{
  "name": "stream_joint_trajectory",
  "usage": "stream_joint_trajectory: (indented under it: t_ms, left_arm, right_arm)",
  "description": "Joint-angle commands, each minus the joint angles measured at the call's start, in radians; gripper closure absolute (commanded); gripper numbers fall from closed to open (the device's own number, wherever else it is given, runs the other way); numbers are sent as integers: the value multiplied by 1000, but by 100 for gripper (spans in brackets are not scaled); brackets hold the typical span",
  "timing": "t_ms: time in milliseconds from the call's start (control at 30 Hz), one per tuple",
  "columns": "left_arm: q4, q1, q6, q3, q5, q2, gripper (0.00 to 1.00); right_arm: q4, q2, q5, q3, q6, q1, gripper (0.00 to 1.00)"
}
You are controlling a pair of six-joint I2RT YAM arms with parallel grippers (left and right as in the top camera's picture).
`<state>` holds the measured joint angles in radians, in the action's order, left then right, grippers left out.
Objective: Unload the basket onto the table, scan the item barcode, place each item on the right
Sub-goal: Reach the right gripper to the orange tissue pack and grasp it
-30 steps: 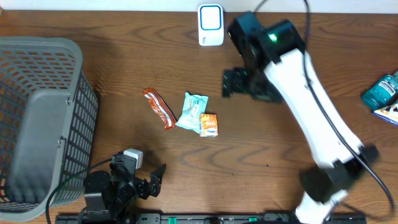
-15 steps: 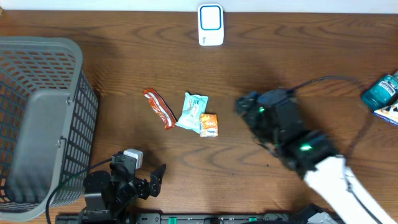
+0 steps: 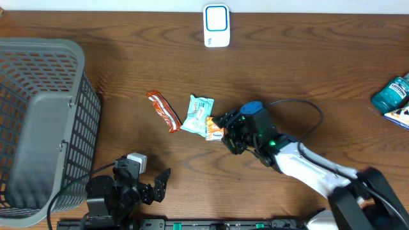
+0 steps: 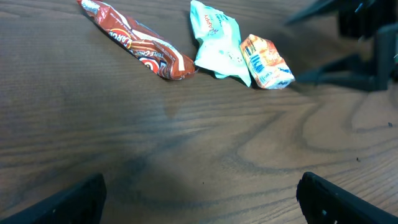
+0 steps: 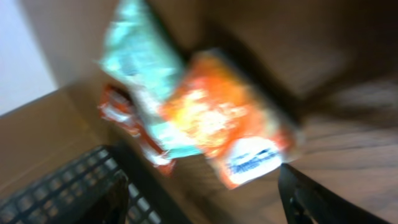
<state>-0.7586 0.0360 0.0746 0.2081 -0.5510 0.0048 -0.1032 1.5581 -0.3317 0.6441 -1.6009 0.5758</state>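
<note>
Right gripper (image 5: 202,186): fingers (image 5: 308,199) stand apart, one on each side of the orange packet (image 5: 227,127). The wrist view is blurred, but no contact shows and nothing is held. The packet lies flat on the table (image 3: 307,70), its far edge touching or overlapping the teal packet (image 3: 197,114). The red-brown bar (image 3: 163,110) lies beyond that, one end touching it.

Left gripper (image 4: 202,186): fingers wide apart, empty, at the near edge of the table, well apart from the items.

White scanner (image 3: 216,25): at the back edge, well apart from the packet.

Risks, as judged:
- The teal packet is so close that a finger may catch its edge and lift or drag both.
- A thin, slick wrapper lying flat may slide out or crumple if pinched near its corner.
- Barcode side is unknown, so the packet may reach the scanner facing the wrong way.
</note>
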Motion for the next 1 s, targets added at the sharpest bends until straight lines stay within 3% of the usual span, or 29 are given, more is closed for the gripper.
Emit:
stream_joint_trajectory:
  t_ms: [0,200,333,667,733,967]
  left_arm:
    - [-4,4,-2,4,-2,-1,2]
    - [-4,4,-2,4,-2,-1,2]
    - [-4,4,-2,4,-3,-1,2]
    - [-4,4,-2,4,-2,-1,2]
    - [-4,4,-2,4,-3,-1,2]
    - [-4,4,-2,4,-3,-1,2]
  right_arm:
    - [-3,79,-64,-2,-109,15,33]
    - [-16,130,-34,-2,-127,15,37]
    - [-11,131,-1,-3,-126,15,54]
    - [38,131,88,-3,-126,15,56]
    - [39,131,115,-3,-126,15,60]
    - [-3,131,109,-3,-34,15,90]
